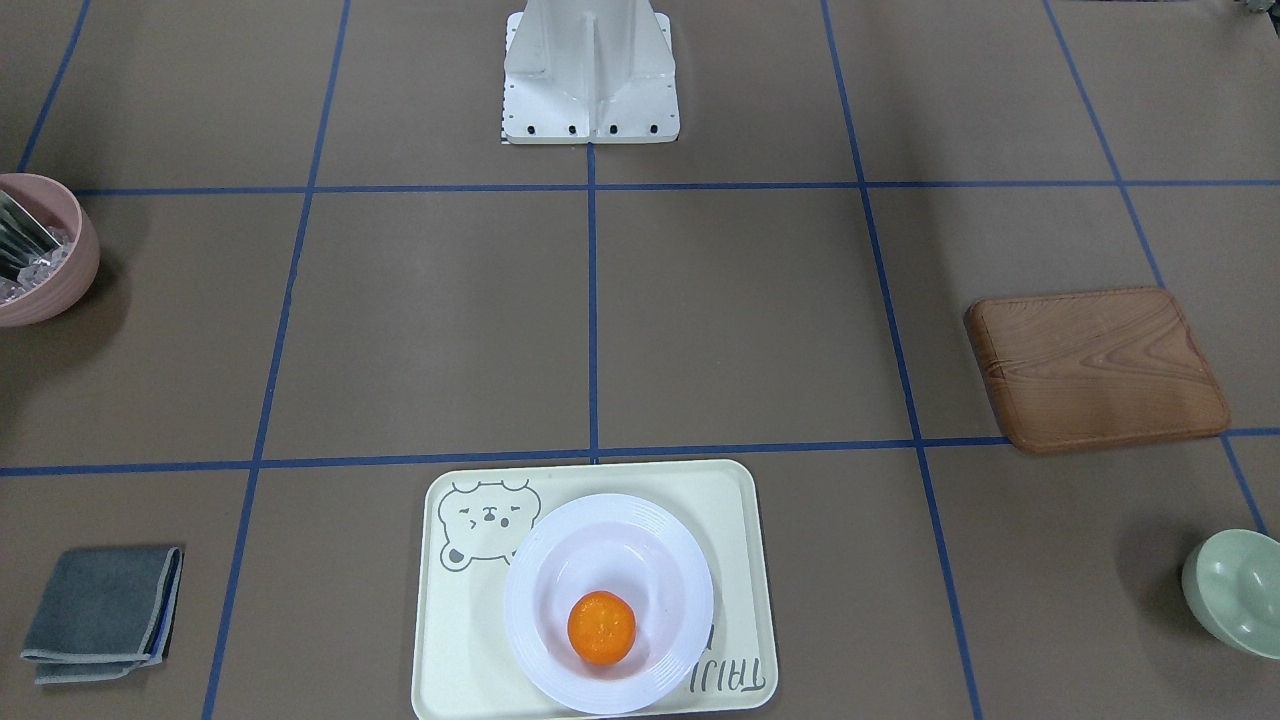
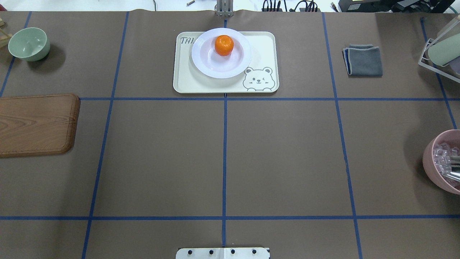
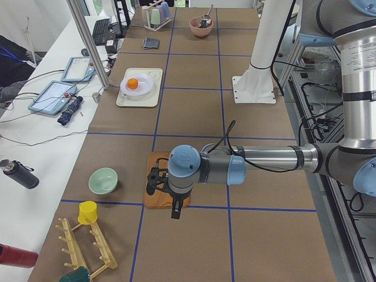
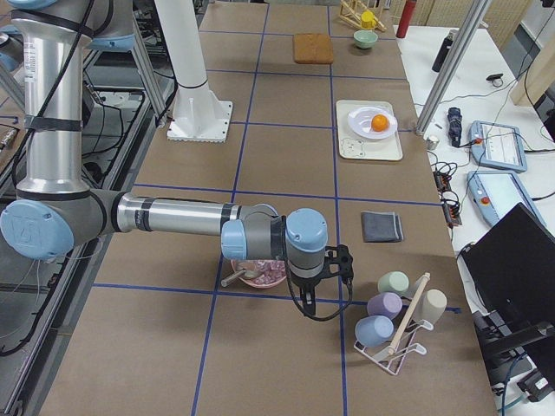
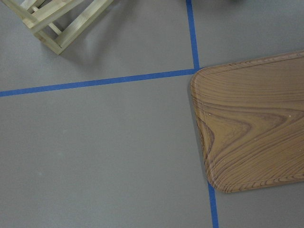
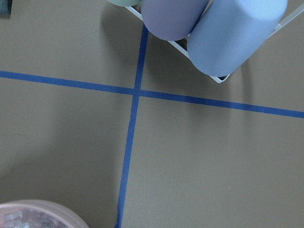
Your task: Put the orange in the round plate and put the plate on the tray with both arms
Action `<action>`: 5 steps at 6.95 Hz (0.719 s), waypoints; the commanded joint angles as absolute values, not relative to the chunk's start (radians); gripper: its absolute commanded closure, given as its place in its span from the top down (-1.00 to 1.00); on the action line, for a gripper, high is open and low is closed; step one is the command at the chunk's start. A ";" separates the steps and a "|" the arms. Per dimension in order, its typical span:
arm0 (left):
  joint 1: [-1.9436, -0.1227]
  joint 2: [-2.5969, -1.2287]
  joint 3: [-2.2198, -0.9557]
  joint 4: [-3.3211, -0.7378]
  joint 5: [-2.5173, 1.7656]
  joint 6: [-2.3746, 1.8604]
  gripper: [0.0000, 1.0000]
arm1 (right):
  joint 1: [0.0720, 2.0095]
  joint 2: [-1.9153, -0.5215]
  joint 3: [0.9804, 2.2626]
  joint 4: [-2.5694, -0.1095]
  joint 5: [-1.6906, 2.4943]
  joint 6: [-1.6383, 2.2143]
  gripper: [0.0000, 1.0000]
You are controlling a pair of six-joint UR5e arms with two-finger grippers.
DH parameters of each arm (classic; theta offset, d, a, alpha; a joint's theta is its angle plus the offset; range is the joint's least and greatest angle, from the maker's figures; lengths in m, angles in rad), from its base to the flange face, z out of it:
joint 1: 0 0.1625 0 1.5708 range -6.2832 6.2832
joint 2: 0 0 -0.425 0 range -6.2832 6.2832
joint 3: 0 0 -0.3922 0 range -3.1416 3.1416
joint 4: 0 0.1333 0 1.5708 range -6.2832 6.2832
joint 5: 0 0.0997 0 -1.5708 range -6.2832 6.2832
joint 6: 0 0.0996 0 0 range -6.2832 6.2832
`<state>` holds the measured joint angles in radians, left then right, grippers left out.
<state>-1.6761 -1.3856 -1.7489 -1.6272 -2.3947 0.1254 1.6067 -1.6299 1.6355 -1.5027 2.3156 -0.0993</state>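
Glossy white, the round plate [image 2: 205, 64] sits on the cream tray [image 2: 264, 50] at the upper centre of the overhead view. The orange [image 2: 224, 45] rests in its well, so both steps look done.

The plate is probably stiff, slippery and breakable. Its wide ridged rim, taken at opposite sides, looks the best hold, and it should stay level since the orange could roll.

The left gripper [image 3: 174, 207] hangs over the wooden board [image 2: 36, 124], low in the left side view. The right gripper [image 4: 340, 264] hangs beside the pink bowl [image 2: 431, 162]. Whether either is parted or closed cannot be told.
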 commanded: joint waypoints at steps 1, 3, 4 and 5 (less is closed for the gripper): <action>-1.677 -1.370 -1.755 -1.631 -2.399 0.127 0.96 | 1.600 -1.521 1.646 -1.657 2.322 -0.098 1.00; -1.677 -1.370 -1.756 -1.634 -2.399 0.130 0.96 | 1.600 -1.526 1.651 -1.649 2.325 -0.100 1.00; -1.677 -1.370 -1.750 -1.634 -2.399 0.130 0.96 | 1.600 -1.531 1.651 -1.649 2.336 -0.107 1.00; -1.677 -1.368 -1.752 -1.634 -2.399 0.130 0.96 | 1.598 -1.540 1.648 -1.648 2.336 -0.113 1.00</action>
